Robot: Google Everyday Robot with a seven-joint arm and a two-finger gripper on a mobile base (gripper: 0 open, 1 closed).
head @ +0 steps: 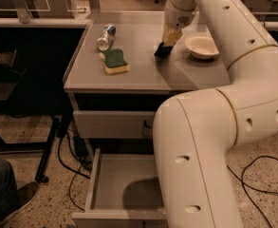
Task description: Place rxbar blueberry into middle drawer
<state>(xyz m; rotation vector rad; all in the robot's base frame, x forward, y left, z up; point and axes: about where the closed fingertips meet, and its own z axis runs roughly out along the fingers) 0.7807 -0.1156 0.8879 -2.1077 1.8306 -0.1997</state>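
The gripper (166, 44) is a little above the grey worktop (143, 77) at about 1 o'clock from its middle. Its tip meets the rxbar blueberry (161, 51), a small dark packet just above the surface; I cannot tell whether the gripper is open or closed on it. The packet is well in from every worktop edge.

A white bowl (201, 46) stands at 3 o'clock from the packet, nearby but apart, close to the right edge. The green-and-yellow sponge (115, 61) lies at 8 o'clock from the packet with open grey surface between them. A silver-and-blue can (106, 37) lies on its side just at 11 o'clock from the sponge, near the left edge. The front strip of the worktop, at 6 o'clock from the packet, is bare up to its edge.

Below the front edge, the higher drawer (112, 124) is shut. The middle drawer (122, 184) is pulled out at 6 o'clock, its flat floor showing between low walls. The robot arm (214, 151) has a thick white link that covers the drawer's right part, and a shadow lies on the floor beside it; the left part shows open. A person's leg and shoe (3, 191) sit at 9 o'clock from the drawer, apart from it, and cables (74, 175) trail on the floor between.
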